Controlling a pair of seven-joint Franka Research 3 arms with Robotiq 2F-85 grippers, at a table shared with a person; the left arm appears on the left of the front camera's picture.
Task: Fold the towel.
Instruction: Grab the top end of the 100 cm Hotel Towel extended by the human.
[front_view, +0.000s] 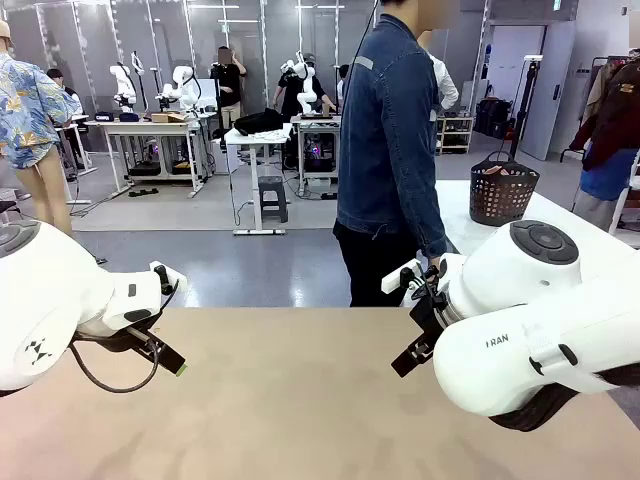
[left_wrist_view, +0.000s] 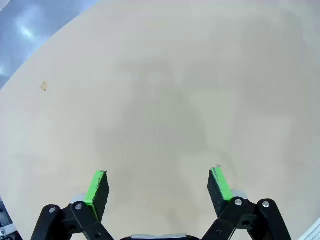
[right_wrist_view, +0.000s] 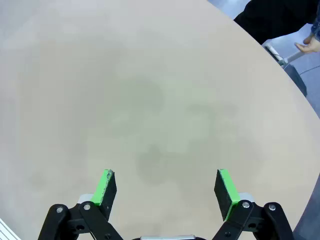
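In the front view, the left end effector (front_view: 165, 355) hangs just above the bare beige table (front_view: 300, 400) on the left side, and the right end effector (front_view: 412, 345) hangs above it on the right side, well apart from the other one. A person (front_view: 390, 150) in a dark blue jacket stands at the far edge of the table, turned sideways. Behind this person, on the right, a dark basket (front_view: 503, 190) stands on a white surface. Something pale lies inside it, but I cannot tell if this is the towel. In the left wrist view, the two fingers (left_wrist_view: 97, 187) of the left end effector are spread wide with nothing between them, and under them is plain table surface with one small brown mark (left_wrist_view: 44, 86) far to the left. In the right wrist view, the fingers (right_wrist_view: 106, 187) of the right end effector are also spread wide and hold nothing. At the top right corner, beyond the table edge, a hand (right_wrist_view: 310, 46) of the person is visible.
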